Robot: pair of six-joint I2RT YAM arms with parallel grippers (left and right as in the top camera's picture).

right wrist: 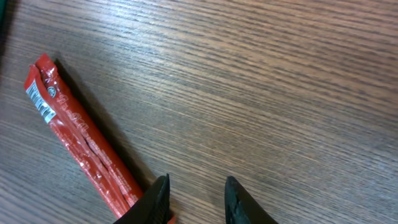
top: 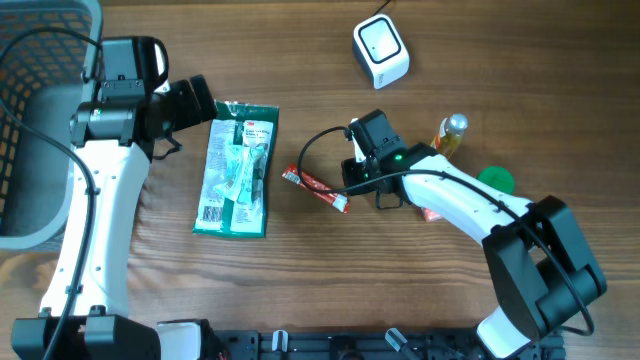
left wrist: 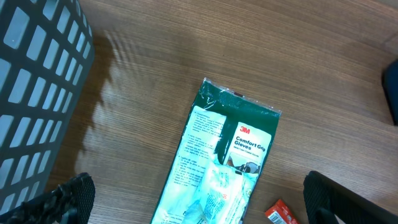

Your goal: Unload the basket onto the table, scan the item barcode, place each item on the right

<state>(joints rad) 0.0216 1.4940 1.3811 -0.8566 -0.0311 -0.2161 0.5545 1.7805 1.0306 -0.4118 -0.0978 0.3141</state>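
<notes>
A white barcode scanner [top: 381, 50] stands at the back of the table. A green pack of gloves [top: 236, 170] lies flat left of centre, also seen in the left wrist view [left wrist: 224, 162]. My left gripper [top: 203, 100] hovers over its far end, wide open [left wrist: 199, 202], with the pack between and below its fingers. A thin red snack stick [top: 315, 188] lies at the centre. My right gripper [top: 354, 178] is at the stick's right end. Its fingers stand a little apart over bare wood [right wrist: 198, 199], and the stick [right wrist: 81, 149] lies just outside the left finger [right wrist: 158, 196].
A grey mesh basket [top: 30, 120] fills the left edge, its wall close to the left gripper [left wrist: 37, 81]. A small bottle [top: 450, 135], a green lid [top: 495, 180] and an orange packet [top: 430, 212] lie by the right arm.
</notes>
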